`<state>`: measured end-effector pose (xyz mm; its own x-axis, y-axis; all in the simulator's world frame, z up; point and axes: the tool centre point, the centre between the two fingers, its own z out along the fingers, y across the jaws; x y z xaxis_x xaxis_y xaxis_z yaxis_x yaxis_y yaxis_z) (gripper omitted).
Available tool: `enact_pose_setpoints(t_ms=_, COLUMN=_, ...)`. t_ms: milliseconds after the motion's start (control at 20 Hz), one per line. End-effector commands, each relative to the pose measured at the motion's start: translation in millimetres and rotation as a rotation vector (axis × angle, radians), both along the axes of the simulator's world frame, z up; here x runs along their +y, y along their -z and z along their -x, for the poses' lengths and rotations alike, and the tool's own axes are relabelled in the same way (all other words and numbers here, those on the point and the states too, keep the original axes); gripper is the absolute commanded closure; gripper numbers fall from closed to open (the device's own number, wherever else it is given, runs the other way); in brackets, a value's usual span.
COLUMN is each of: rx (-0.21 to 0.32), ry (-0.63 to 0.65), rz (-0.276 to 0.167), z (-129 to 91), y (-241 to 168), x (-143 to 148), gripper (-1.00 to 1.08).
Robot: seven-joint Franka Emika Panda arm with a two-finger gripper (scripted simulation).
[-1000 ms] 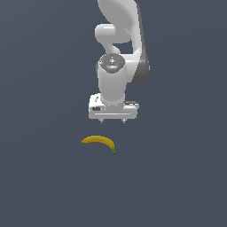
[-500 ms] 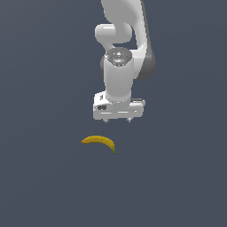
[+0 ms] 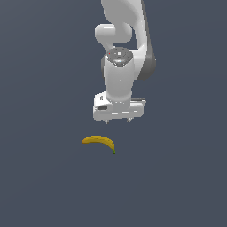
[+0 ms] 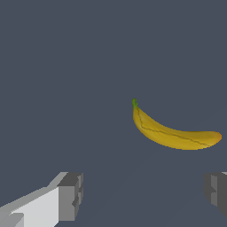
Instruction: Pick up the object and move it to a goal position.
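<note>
As the exterior view shows it, the white arm [image 3: 122, 66] comes down from the top edge, where its upper part is cut off, and its gripper [image 3: 118, 119] points down at the dark grey counter [image 3: 40, 177]. Only the very short tips of the fingers [image 3: 129, 119] stick out under the hand, so from here it is hard to tell how far apart they are. The banana [image 3: 99, 142] lies on the counter, apart from the gripper and a little toward the exterior view's left of it, with its dark green stem end toward the exterior view's right.

In the wrist view, the two fingers [image 4: 71, 195] stand wide apart and hold nothing; one of them is cut off by the picture edge. The banana [image 4: 175, 133] lies whole on the counter, ahead of the fingers and touching neither, closer to the cut-off one.
</note>
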<state>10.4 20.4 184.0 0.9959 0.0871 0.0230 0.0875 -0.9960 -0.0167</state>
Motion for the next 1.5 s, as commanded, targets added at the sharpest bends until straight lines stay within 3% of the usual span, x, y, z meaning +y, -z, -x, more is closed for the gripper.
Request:
enact_pose_setpoints(t_ms=0, rx=0.000, ry=-0.021, rz=0.002, z=-0.7, y=2.1, x=-1.9, gripper=-0.92)
enact_pose_setpoints(t_ms=450, rx=0.002, ry=-0.168, rz=0.013, z=-5.5, y=16.4, x=-14.1, gripper=-0.92)
enact_pose_setpoints(t_ms=1450, rx=0.011, ry=-0.664, rz=0.032, z=-17.4, y=65.1, x=-54.6, gripper=-0.92)
